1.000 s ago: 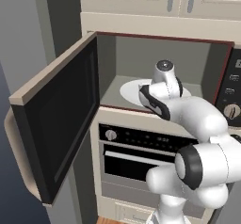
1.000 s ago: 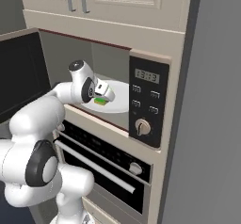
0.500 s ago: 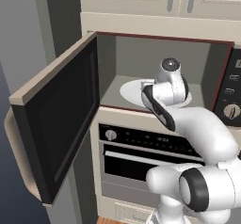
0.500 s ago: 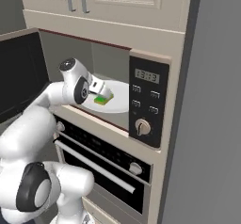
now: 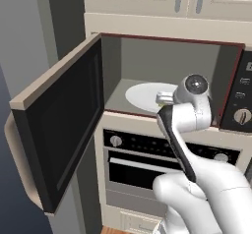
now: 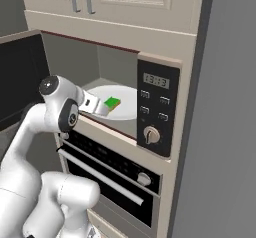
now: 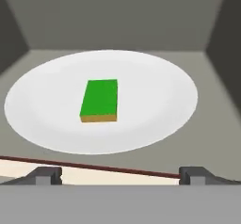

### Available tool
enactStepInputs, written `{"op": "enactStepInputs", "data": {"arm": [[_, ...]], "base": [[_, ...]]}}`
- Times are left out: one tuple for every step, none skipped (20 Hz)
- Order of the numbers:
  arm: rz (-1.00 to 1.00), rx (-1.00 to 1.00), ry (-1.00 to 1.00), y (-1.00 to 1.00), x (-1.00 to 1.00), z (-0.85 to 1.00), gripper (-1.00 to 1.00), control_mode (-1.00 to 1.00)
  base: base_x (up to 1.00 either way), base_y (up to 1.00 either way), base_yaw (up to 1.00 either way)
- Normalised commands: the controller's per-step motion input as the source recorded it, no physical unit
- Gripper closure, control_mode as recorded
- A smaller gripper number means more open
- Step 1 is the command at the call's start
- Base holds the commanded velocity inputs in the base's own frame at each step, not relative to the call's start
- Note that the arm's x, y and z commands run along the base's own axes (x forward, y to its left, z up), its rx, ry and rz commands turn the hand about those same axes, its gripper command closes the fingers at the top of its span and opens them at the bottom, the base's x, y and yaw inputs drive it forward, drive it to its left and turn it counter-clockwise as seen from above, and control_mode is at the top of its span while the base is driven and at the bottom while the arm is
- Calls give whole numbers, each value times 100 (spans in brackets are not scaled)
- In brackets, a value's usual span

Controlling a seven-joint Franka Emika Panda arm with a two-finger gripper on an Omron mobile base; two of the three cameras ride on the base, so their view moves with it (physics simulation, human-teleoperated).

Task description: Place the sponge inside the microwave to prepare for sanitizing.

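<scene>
Sponge (image 7: 99, 100) lying flat on the white turntable (image 7: 155, 119), green side up, yellow layer showing along the near edge. Sitting a little to one side of the plate's middle, well inside the grey cavity of the microwave (image 6: 157, 109). Nothing touching it.

Gripper (image 7: 120, 175) spread wide and holding nothing, fingertips (image 7: 47, 175) down near the front lip of the cavity, apart from the sponge. Seen in the right base view too, gripper (image 6: 95, 106) just at the mouth of the microwave with the sponge (image 6: 112, 102) beyond it.

Looks like the putting-in part is done. Could still go wrong on the way out: bumping the lip or the side wall with the wide-open fingers, or catching the plate and nudging the sponge off it. Door (image 5: 59, 130) standing wide open, so a swing of the arm to that side could knock it. Pulling straight back looks safest.

Counted: one sponge, one turntable, one microwave, one door, one gripper. Also one oven (image 5: 147, 164) below, with knobs on its front.
</scene>
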Motion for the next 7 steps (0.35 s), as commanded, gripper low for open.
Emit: {"op": "enactStepInputs", "data": {"arm": [[0, 0, -4, 8, -94, 34, -100, -100], [0, 0, -3, 6, -100, 35, -100, -100], [0, 0, 0, 1, -91, 49, -100, -100], [-1, 0, 0, 0, -82, 59, -100, -100], [0, 0, 0, 0, -79, 64, -100, -100], [0, 0, 0, 0, -73, 71, -100, -100], [0, 0, 0, 0, -73, 74, -100, -100]], "base": [[0, 0, 0], [0, 0, 0], [0, 0, 0], [0, 0, 0], [0, 0, 0], [0, 0, 0], [0, 0, 0]]}}
